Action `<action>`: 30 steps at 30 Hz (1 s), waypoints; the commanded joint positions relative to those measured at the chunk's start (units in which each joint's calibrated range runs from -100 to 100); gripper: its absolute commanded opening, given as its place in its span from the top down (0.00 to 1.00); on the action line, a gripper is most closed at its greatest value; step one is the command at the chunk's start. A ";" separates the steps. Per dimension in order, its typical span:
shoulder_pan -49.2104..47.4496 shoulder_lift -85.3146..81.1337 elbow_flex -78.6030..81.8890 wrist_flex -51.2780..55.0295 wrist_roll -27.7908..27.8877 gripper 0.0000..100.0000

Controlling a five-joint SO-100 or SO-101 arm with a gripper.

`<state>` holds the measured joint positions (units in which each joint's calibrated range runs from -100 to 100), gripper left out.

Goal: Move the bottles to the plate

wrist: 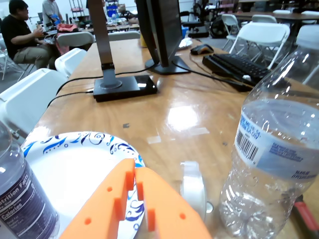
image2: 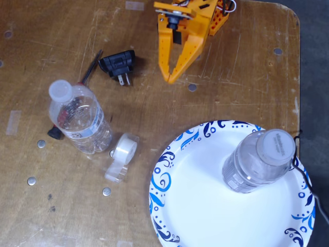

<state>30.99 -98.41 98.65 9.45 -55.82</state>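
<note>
My orange gripper is at the top of the fixed view, shut and empty, with its tips over bare table. In the wrist view its fingers meet at the bottom. One clear bottle stands upright on the white, blue-swirled plate, right of the gripper tips and well below them in the fixed view. The other bottle, with a blue-and-white label, stands on the table at the left, off the plate. In the wrist view the labelled bottle is at the right. The plate and its bottle are at the left.
A clear tape roll lies between the left bottle and the plate; it also shows in the wrist view. A black plug adapter and a thin tool lie left of the gripper. The table's edge is at the right.
</note>
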 commanded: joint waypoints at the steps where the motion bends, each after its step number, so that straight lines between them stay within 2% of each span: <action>1: 2.16 -0.50 -0.09 -6.23 2.46 0.99; 5: 6.26 -0.50 0.27 -12.67 3.40 0.99; 9: 15.64 -0.41 -1.44 -17.19 3.55 0.98; 14: 17.36 4.06 -10.63 -14.32 3.60 0.86; 17: 17.04 12.74 -20.90 -10.58 3.55 0.80; 21: 15.64 27.75 -31.17 -11.01 3.55 0.70; 24: 15.10 37.87 -36.76 -14.84 3.50 0.65; 30: 16.18 56.84 -45.32 -23.55 3.50 0.60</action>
<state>46.40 -49.16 59.17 -10.98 -52.28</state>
